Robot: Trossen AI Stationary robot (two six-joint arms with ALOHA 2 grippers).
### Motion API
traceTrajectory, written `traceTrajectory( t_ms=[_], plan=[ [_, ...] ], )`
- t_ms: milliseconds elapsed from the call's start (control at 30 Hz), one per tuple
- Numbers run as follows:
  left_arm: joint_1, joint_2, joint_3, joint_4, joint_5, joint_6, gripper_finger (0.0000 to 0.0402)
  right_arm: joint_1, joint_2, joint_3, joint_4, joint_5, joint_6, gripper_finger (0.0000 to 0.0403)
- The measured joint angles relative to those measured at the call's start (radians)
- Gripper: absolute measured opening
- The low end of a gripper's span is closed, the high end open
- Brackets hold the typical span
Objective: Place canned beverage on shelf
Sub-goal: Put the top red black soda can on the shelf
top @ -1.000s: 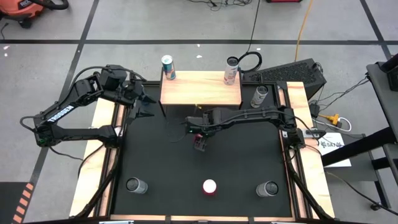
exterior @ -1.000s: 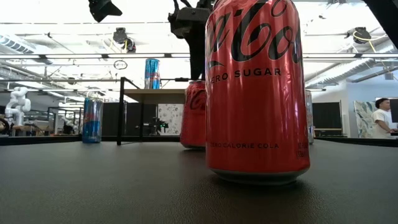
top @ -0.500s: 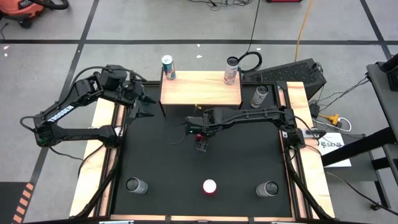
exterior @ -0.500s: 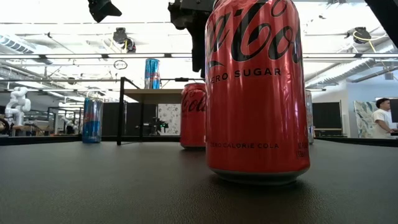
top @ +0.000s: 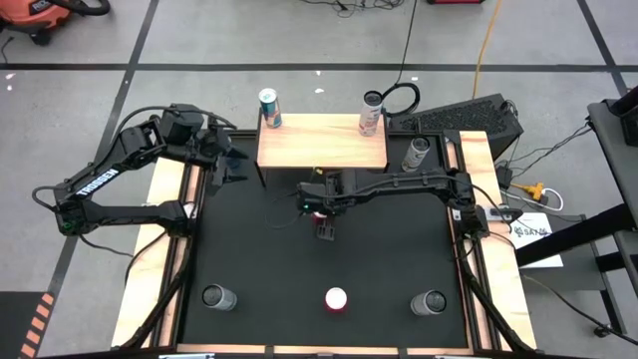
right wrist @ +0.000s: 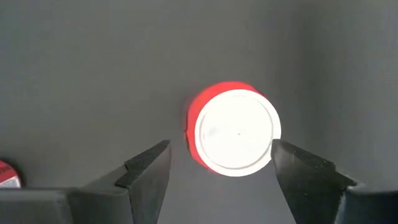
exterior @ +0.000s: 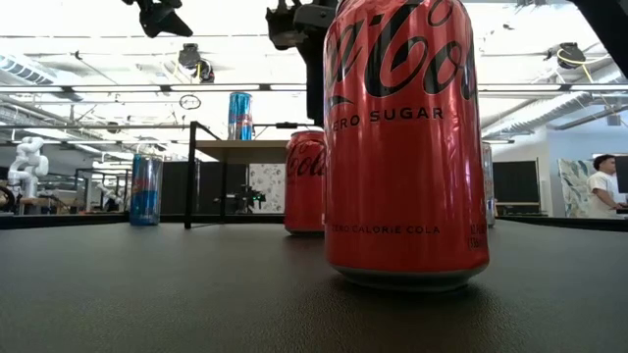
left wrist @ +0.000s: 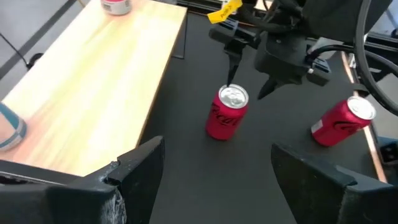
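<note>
1. the right gripper hangs over the black mat just in front of the shelf, pointing straight down, fingers spread wide and holding nothing.
2. directly below it a red cola can stands upright on the mat, its silver top between the open fingers but not touched.
3. the left gripper hovers beside the shelf's left end, fingers apart and empty.
4. a blue can and a pale can stand at the shelf's back corners.
5. another red can stands at the mat's front edge.
</note>
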Motion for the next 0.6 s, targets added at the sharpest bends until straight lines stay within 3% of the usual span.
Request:
traceTrajectory(
  t_ms=[333, 433, 600],
  plan=[
    [0.0, 0.0, 0.0, 0.0, 0.0, -0.001, 0.0299, 0.0, -0.001, 0.0, 0.0, -0.008, -0.009, 0.0263],
    [0.0, 0.0, 0.0, 0.001, 0.0, -0.001, 0.0299, -0.001, -0.001, 0.0, 0.012, -0.115, -0.098, 0.0263],
    [0.0, 0.0, 0.0, 0.001, 0.0, -0.001, 0.0299, 0.0, -0.001, 0.001, 0.072, -0.206, -0.167, 0.0263]
  ],
)
